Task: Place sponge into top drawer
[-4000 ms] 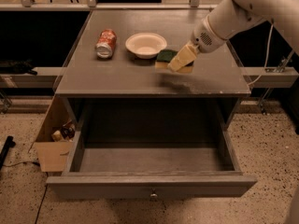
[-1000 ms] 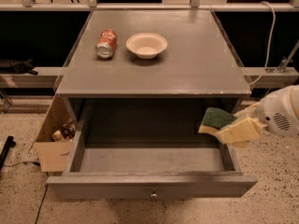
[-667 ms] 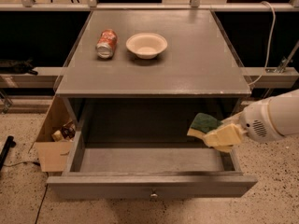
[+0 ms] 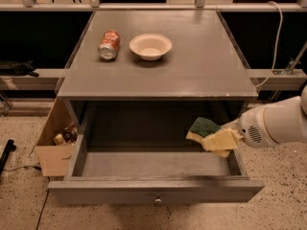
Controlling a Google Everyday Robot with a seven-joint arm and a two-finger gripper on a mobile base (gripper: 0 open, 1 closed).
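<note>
The sponge (image 4: pixel 203 127), dark green on top with a yellow body, is held in my gripper (image 4: pixel 213 139). The gripper's cream fingers (image 4: pixel 221 140) are shut on the sponge's right end. The white arm comes in from the right edge. The sponge hangs over the right part of the open top drawer (image 4: pixel 153 164), well above its floor. The drawer is pulled out toward me, with a flat grey front panel and a small round knob (image 4: pixel 157 200) at its centre.
On the grey tabletop (image 4: pixel 192 56) a red soda can (image 4: pixel 109 44) lies on its side beside a cream bowl (image 4: pixel 150 45). An open cardboard box (image 4: pixel 53 150) with small items stands on the floor to the left of the drawer.
The gripper has carried the sponge from the tabletop beside the bowl down to the drawer's right side, then leftward over its interior.
</note>
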